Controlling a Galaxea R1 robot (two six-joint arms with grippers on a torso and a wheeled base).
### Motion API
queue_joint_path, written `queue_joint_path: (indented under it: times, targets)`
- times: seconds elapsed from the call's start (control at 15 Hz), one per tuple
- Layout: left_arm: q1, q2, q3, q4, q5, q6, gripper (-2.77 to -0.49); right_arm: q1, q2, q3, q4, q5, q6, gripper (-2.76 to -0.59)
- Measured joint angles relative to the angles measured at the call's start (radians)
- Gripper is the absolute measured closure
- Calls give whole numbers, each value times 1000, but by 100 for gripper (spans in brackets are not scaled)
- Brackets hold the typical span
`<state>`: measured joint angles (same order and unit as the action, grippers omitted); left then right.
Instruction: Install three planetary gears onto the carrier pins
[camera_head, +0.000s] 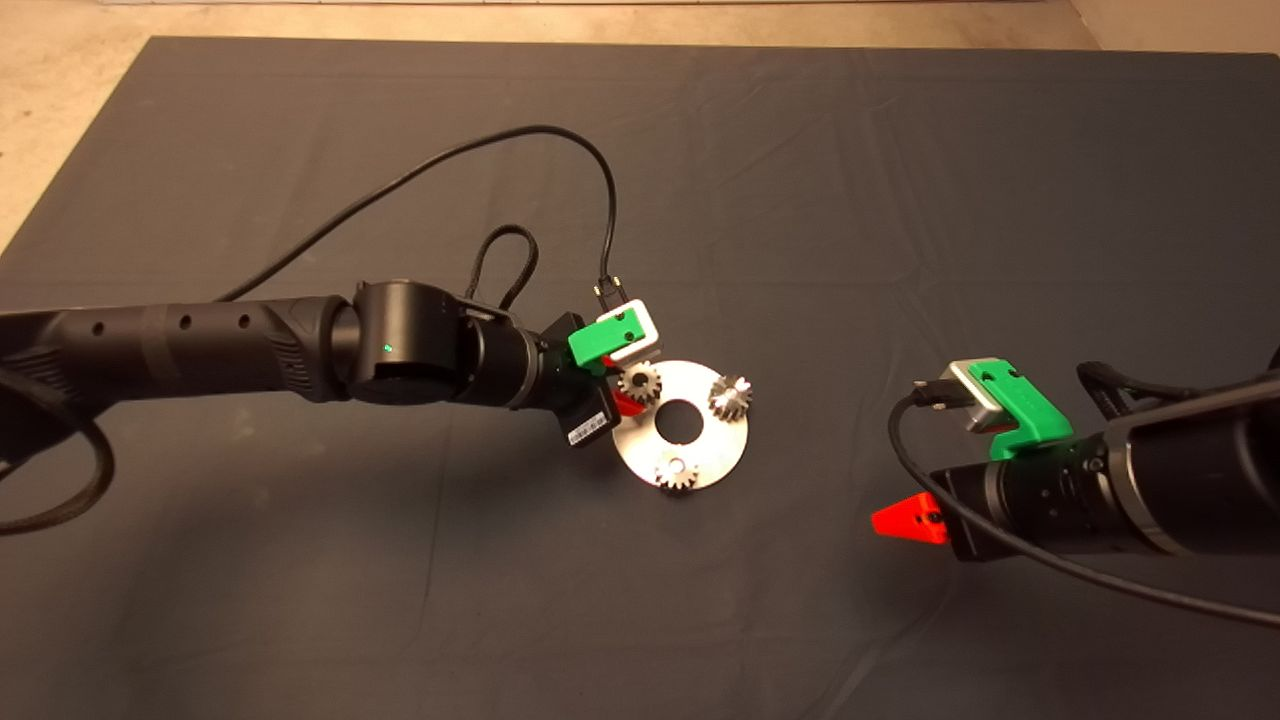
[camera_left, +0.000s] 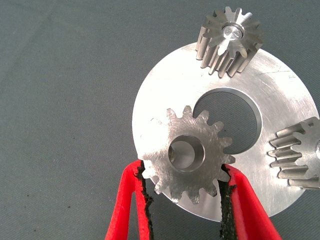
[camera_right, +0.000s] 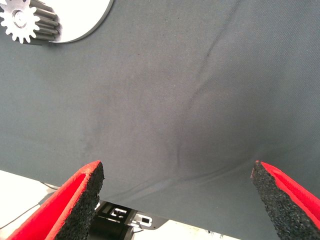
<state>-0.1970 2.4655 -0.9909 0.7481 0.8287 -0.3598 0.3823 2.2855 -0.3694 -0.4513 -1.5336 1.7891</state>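
Note:
The flat round silver disc with a central hole lies mid-mat. Two planetary gears sit on carrier pins: one on the disc's far right, one at its near edge. A pin's shiny top shows in a seated gear. My left gripper is at the disc's left rim, shut on the third gear, with a pad against its teeth on each side. I cannot tell whether a pin sits in its bore. My right gripper hangs open to the right of the disc, holding nothing.
The dark mat spreads wide around the disc. A black cable loops up from the left wrist. The right wrist view shows bare mat, a corner of the disc with one gear, and the mat's edge.

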Motion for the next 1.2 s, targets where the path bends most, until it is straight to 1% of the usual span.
queue_joint_path:
  times: [0.07,0.2,0.27,0.33,0.47,0.53,0.6,0.8,1.0,1.2]
  targets:
    - [-3,0,-1,-13,3,0,-54,0,0,0,0,0,0,-220]
    - [-5,0,-3,-20,3,0,-54,0,0,0,0,0,0,-220]
    - [-8,0,-4,-30,6,4,-54,0,0,0,0,0,0,-220]
    - [-13,0,-7,-49,8,12,-54,0,0,0,0,0,0,-220]
    - [-23,4,-22,-100,8,63,-54,0,0,0,0,-1,0,-220]
    - [-28,9,-33,-122,8,76,-54,0,0,0,0,0,0,-220]
    - [-30,11,-37,-132,8,81,-54,0,0,0,0,1,0,-220]
    - [-31,14,-47,-142,1,81,-54,0,0,0,0,0,0,-220]
    - [-31,25,-60,-143,-5,82,-54,0,0,0,1,0,0,-220]
    - [-31,31,-76,-149,-19,88,-54,0,0,0,0,1,0,-220]
